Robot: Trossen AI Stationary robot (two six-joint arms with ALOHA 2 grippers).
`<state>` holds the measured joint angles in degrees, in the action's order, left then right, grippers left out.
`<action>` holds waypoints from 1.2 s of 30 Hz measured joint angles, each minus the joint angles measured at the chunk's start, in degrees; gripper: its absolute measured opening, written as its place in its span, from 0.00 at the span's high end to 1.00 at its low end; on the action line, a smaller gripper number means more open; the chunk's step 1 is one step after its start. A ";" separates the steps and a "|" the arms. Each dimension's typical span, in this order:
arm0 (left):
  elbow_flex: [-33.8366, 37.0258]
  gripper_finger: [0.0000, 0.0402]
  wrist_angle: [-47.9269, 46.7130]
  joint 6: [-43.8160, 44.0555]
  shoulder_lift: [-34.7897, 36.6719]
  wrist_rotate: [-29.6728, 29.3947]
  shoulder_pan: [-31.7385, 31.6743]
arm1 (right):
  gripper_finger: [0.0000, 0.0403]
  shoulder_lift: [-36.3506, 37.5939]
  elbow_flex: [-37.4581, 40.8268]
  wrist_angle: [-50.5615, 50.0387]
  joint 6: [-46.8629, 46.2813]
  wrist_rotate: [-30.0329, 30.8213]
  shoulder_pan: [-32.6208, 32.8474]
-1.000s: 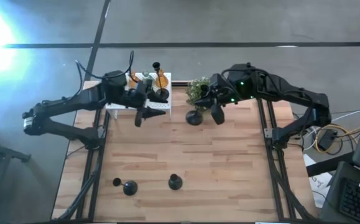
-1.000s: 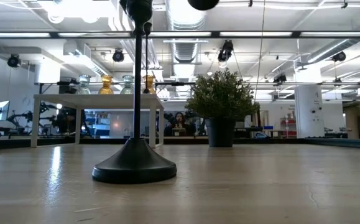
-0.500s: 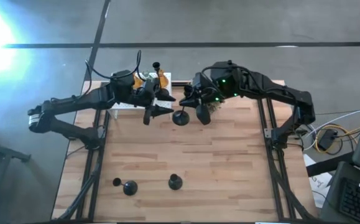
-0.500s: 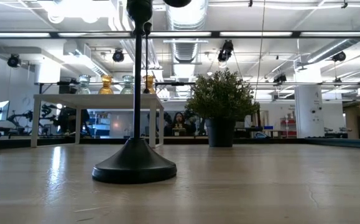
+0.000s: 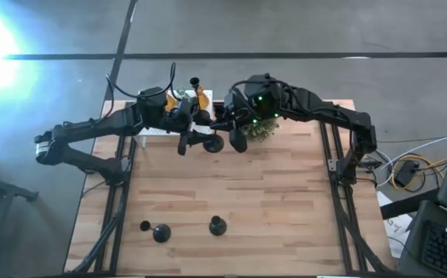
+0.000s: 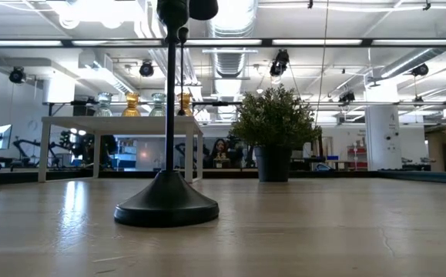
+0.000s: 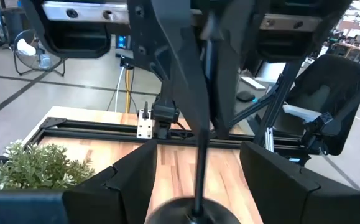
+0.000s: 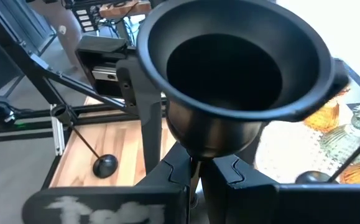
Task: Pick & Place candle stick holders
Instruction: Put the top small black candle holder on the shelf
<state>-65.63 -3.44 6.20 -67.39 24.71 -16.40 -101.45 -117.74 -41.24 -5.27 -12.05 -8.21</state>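
Observation:
My right gripper is shut on a black candle stick holder with a cup, a thin stem and a round base. It holds it in the air at the far middle of the table. My left gripper is open and level. Its two fingers stand on either side of that stem, just above the base, and touch nothing. Amber and clear glass holders stand on the white box behind my left gripper. Another black holder stands on its base near the front edge. My right gripper pinches the holder's thin stem just under the cup between its two fingers. They come from the table's right, slanting a little downward, and lie across the stem. The holder is nearly upright, cup on top and base below, lifted clear of the table.
A bushy green potted plant stands at the far edge under my right arm. A black holder stands on the white box's right end. A small dark object sits near the front edge, with bare wood across the table's middle.
My right gripper has carried the black holder toward the table's left edge, from beside the plant to my left gripper, so that its stem now stands between the left fingers. My left gripper first edged a little toward the right, then kept still. Neither gripper has opened or shut.

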 joint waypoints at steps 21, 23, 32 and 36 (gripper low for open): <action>0.04 0.96 -0.11 -0.50 -0.21 0.11 0.02 | 0.97 -1.14 -1.74 -0.12 0.91 -0.10 -0.09; 0.07 0.96 -0.12 -0.52 -0.21 0.05 0.02 | 0.97 -1.12 -1.71 -0.12 0.85 -0.10 -0.09; 0.07 0.96 -0.07 -0.31 -0.13 -0.95 0.02 | 0.87 -0.82 -1.67 -0.92 -1.98 0.01 -0.09; 0.07 0.96 0.00 -0.31 0.28 -1.91 0.00 | 0.76 0.10 -1.65 -2.34 -0.96 0.00 -0.09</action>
<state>-65.56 -3.44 5.89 -67.11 22.80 -16.40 -101.35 -119.39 -43.59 -6.23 -12.05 -8.29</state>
